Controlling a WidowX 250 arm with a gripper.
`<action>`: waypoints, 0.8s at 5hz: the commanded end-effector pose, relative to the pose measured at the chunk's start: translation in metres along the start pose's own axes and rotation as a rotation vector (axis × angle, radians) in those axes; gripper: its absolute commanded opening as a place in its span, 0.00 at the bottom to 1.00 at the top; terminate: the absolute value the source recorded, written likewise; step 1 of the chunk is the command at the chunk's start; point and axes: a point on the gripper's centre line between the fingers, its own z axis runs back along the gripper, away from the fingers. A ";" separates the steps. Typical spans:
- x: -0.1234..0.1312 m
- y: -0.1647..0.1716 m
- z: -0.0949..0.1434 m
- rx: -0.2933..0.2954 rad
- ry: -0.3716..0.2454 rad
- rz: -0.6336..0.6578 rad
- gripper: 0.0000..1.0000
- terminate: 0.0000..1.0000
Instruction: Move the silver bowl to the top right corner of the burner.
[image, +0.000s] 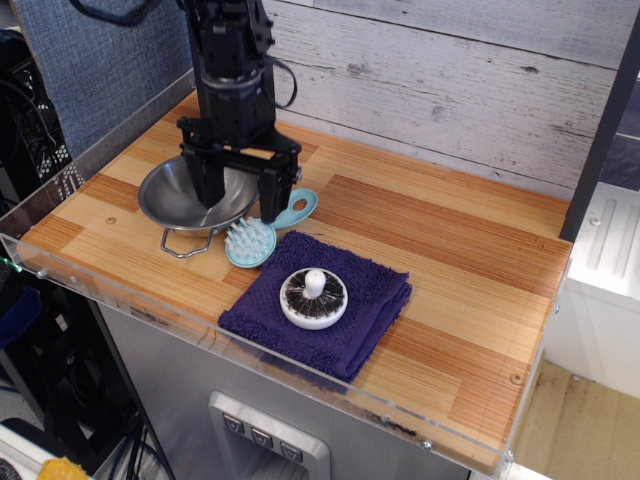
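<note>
Straddling the right rim of the silver bowl (190, 195), the gripper (240, 195) is seen with jaws spread, one finger inside the bowl and one outside by the teal brush (262, 232). The bowl sits at the counter's left. Grasping appears underway; closing on the rim is called for next.

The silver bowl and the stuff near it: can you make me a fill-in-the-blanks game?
1. The gripper is open, with one finger inside the ____ bowl.
2. The teal brush lies between the bowl and the ____ towel.
3. The white knobbed disc sits on the ____.

Missing words: silver; purple; towel
</note>
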 end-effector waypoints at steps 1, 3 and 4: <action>-0.004 0.012 -0.006 0.039 0.028 0.001 1.00 0.00; -0.005 0.003 -0.006 0.054 0.032 -0.045 0.00 0.00; -0.006 0.000 -0.007 0.057 0.030 -0.056 0.00 0.00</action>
